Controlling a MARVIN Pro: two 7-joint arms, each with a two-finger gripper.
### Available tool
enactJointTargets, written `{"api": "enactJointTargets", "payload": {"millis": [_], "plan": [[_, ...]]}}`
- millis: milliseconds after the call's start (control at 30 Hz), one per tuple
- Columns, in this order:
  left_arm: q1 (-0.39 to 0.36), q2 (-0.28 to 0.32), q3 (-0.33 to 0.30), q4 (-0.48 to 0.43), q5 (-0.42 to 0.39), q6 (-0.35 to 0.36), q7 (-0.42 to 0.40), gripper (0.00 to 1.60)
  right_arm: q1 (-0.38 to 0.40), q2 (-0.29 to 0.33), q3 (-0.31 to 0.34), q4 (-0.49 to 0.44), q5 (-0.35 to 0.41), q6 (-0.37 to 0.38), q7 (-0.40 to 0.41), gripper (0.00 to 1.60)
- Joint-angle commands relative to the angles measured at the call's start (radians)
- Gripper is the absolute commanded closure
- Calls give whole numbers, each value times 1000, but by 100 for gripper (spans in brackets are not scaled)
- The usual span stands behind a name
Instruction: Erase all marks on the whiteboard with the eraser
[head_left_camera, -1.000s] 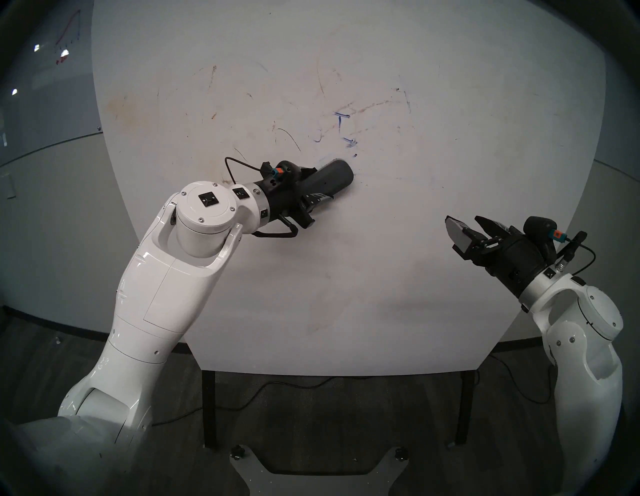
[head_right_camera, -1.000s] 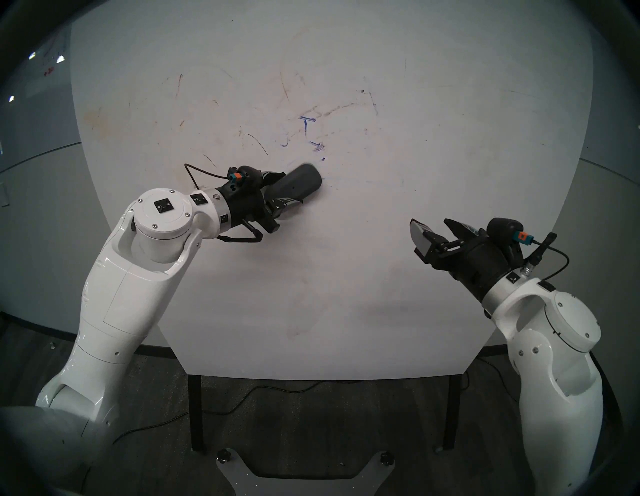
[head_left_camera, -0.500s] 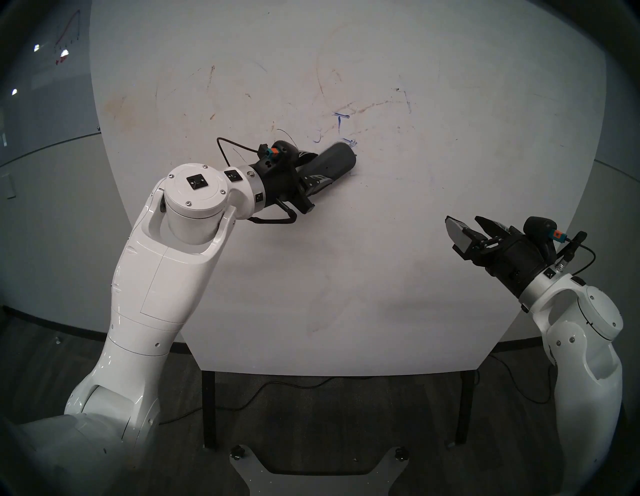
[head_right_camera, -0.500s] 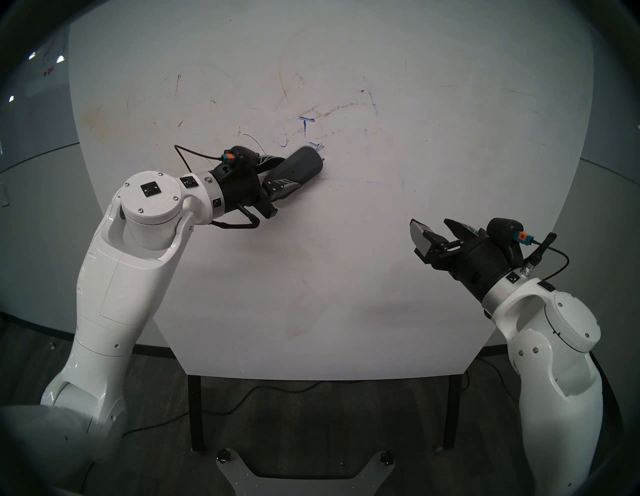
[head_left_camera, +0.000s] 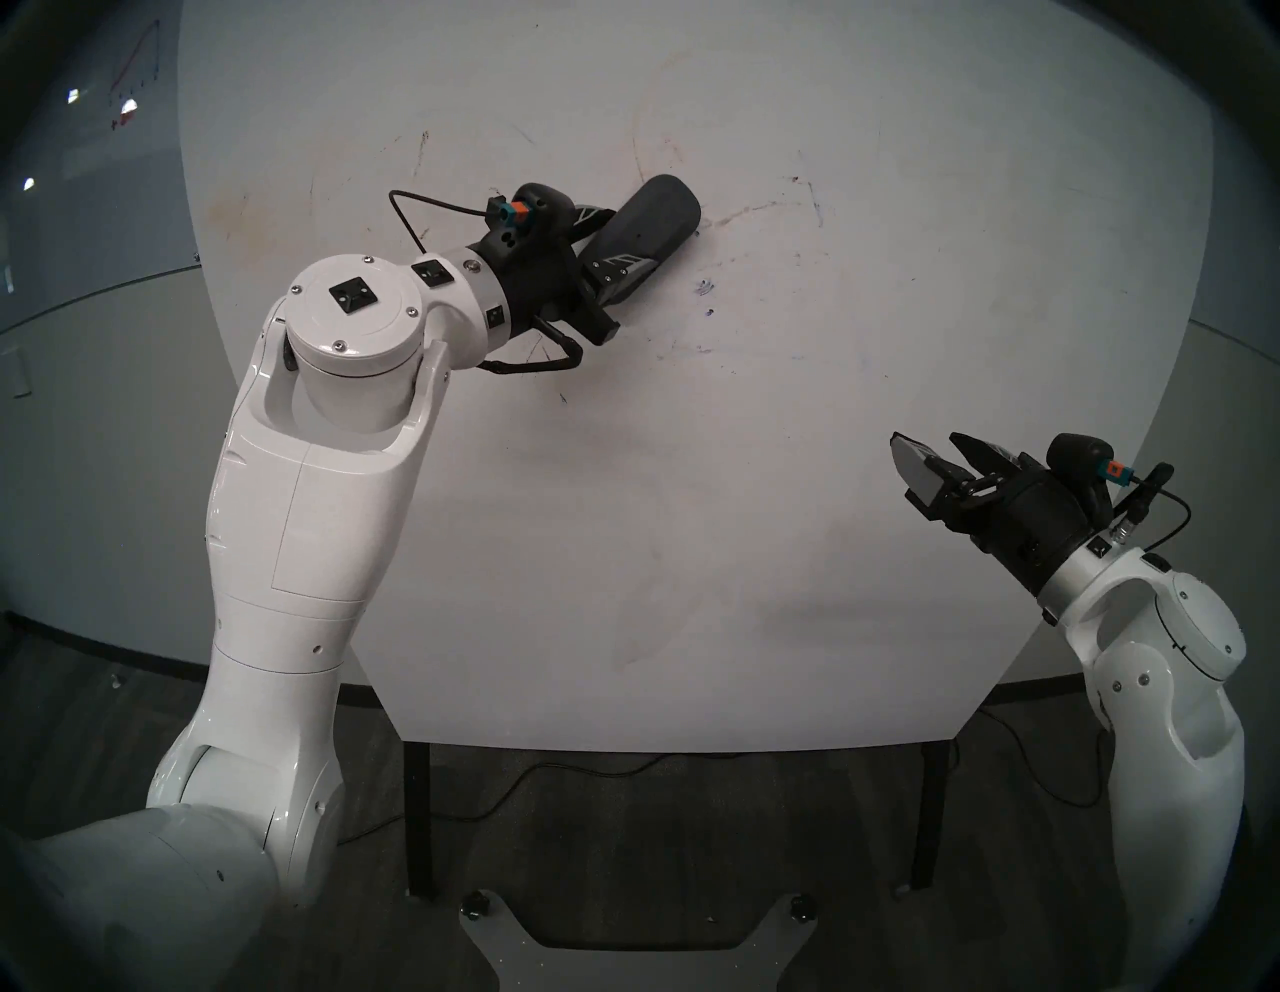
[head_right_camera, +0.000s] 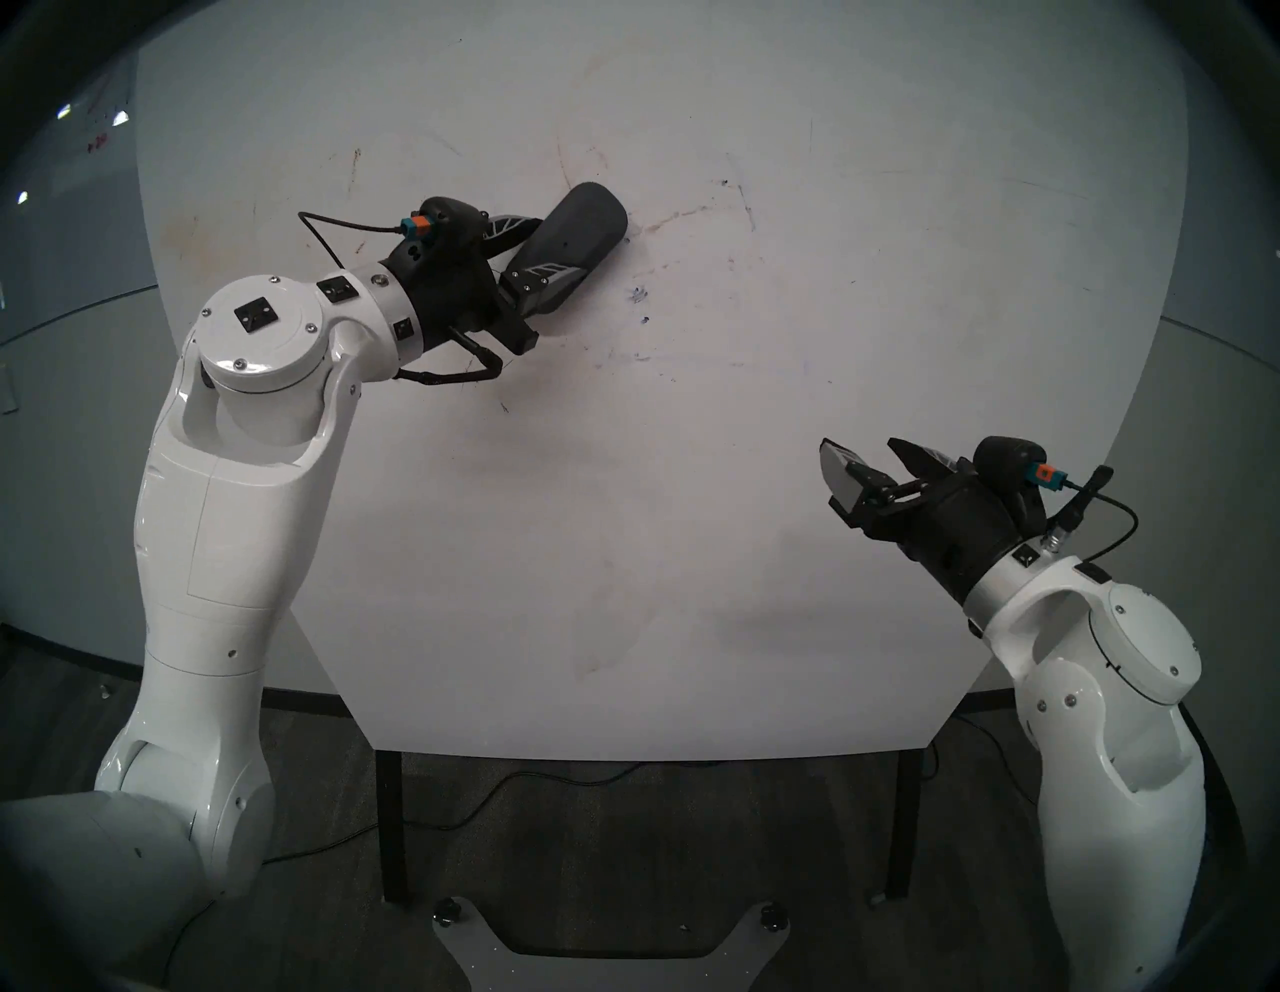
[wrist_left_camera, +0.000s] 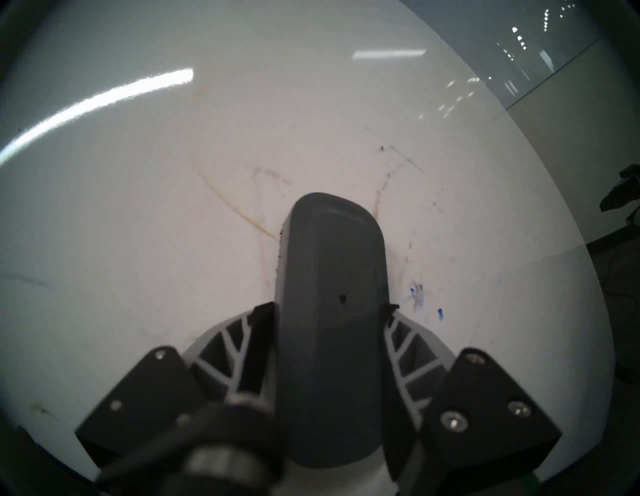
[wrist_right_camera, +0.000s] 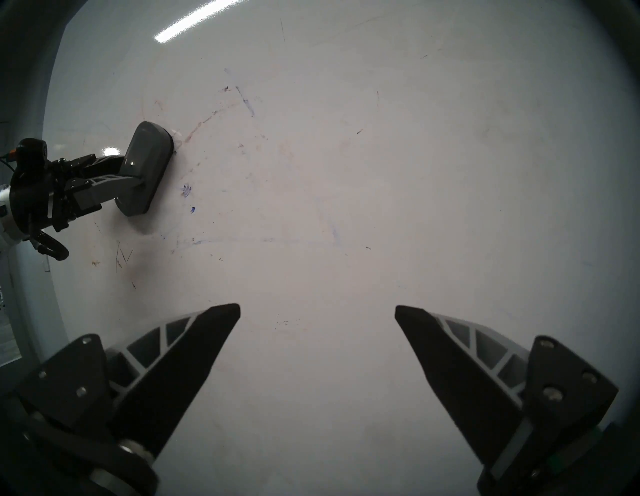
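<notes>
The whiteboard (head_left_camera: 762, 485) fills most of the head views, a large white panel with rounded corners standing on dark legs (head_left_camera: 418, 817), its face scuffed with faint brown scratches (head_left_camera: 755, 208) and smudges. The left arm (head_left_camera: 312, 519) reaches up across the board's left half, and the right arm (head_left_camera: 1170, 693) stands near the board's lower right edge. The left gripper (head_left_camera: 609, 249) is closed on the eraser (head_left_camera: 654, 211), its two fingers (wrist_left_camera: 235, 356) clamping the dark grey block's long sides at its near end; the eraser's felt side lies against the board in the upper middle, its far end tilted up and toward the board's right. The right gripper (wrist_right_camera: 317, 311) faces the board with its jaws spread wide and nothing between them, clear of the surface. Among the marks (head_left_camera: 704, 287) are small blue remnants: a little smeared cluster just below and to the right of the eraser, and a single blue dot (head_left_camera: 708, 313) slightly lower on the board. A faint bluish streak (wrist_right_camera: 242, 239) runs across the board below these.
</notes>
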Motion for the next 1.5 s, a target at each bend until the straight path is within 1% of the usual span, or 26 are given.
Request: {"api": "enactJointTargets", "payload": {"millis": [0, 33, 67, 167, 233, 333, 467, 533, 567, 667, 767, 1067, 1233, 1267, 1333, 1467], "plan": [[-110, -47, -36, 26, 35, 1, 44, 160, 8, 2, 1, -12, 0, -3, 1, 0], [-121, -53, -32, 35, 38, 3, 42, 160, 8, 2, 1, -12, 0, -3, 1, 0], [-113, -61, -32, 36, 39, 3, 41, 160, 8, 2, 1, -12, 0, -3, 1, 0], [-145, -76, -14, 73, 53, 8, 34, 160, 8, 2, 1, -13, 0, -3, 2, 0], [-151, -91, -3, 97, 65, 8, 31, 160, 8, 2, 1, -13, 0, -3, 2, 0], [-176, -105, 19, 150, 81, 14, 23, 160, 9, 2, 1, -14, 0, -3, 2, 0], [-219, -93, 61, 188, 113, 67, 6, 160, 9, 2, 1, -15, -1, -2, 2, 0], [-224, -80, 81, 191, 123, 97, -1, 160, 9, 2, 1, -15, -1, -2, 1, 0], [-227, -79, 88, 208, 126, 101, -6, 160, 9, 2, 1, -15, -1, -2, 1, 0], [-207, -70, 98, 210, 131, 116, -9, 160, 9, 2, 1, -15, -1, -2, 1, 0], [-189, -52, 103, 226, 135, 110, -15, 160, 9, 2, 1, -15, -1, -2, 2, 0], [-120, 18, 74, 221, 118, 103, -44, 160, 9, 1, 1, -14, -1, -2, 3, 0], [-74, 34, 72, 222, 98, 94, -62, 160, 9, 1, 2, -13, -1, -2, 3, 0], [-75, 42, 80, 213, 93, 104, -67, 160, 9, 1, 2, -13, -1, -2, 3, 0], [-55, 41, 78, 221, 86, 94, -70, 160, 9, 1, 2, -13, -1, -2, 4, 0], [-38, 54, 91, 214, 69, 100, -82, 160, 9, 1, 2, -13, -1, -2, 4, 0]]}}
